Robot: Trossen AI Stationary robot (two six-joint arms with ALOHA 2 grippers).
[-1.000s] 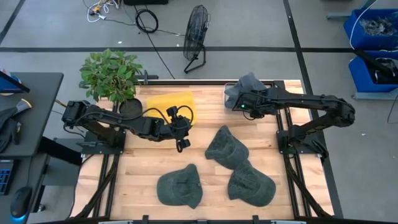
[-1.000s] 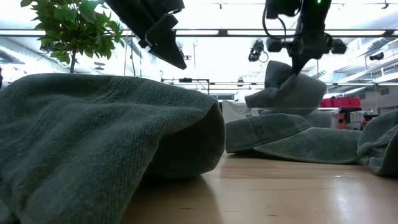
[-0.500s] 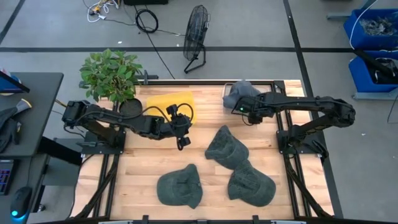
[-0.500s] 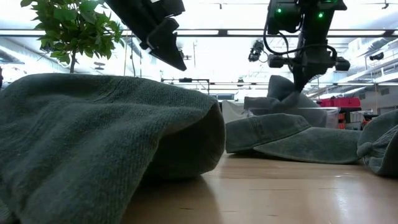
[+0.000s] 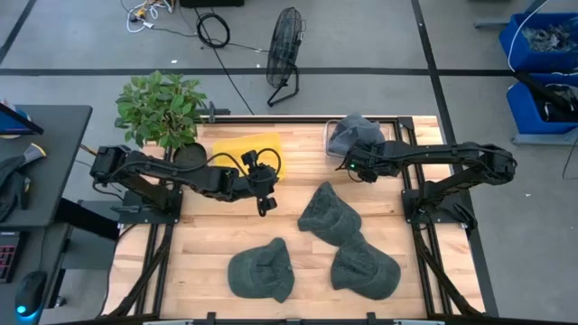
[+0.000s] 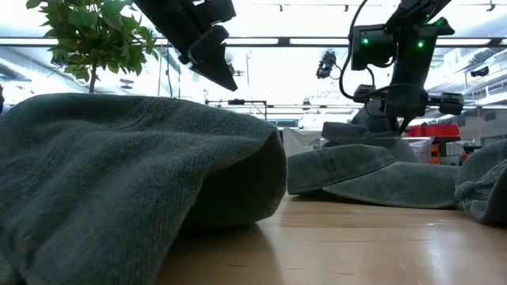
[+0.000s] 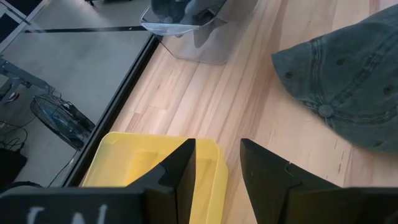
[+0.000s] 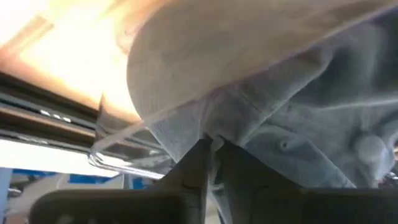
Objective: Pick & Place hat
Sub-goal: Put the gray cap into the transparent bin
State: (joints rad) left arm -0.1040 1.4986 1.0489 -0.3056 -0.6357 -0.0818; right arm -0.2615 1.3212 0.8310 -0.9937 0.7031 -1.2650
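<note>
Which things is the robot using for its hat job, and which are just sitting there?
For the job:
right gripper, pinching the grey hat
clear bin under that hat
three green hats waiting on the table

Just sitting there:
left gripper, empty
yellow bin
potted plant
fan

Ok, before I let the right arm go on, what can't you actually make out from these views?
- High view: the right hand sits at the clear bin's edge; the arm hides whether it still pinches the grey hat.
- Right wrist view: hat fabric fills the middle and right of the picture, covering the bin floor.
- Low view: a near hat blocks most of the table; the bin is barely visible behind another hat.
- Left wrist view: the bin is cut off by the edge.
</note>
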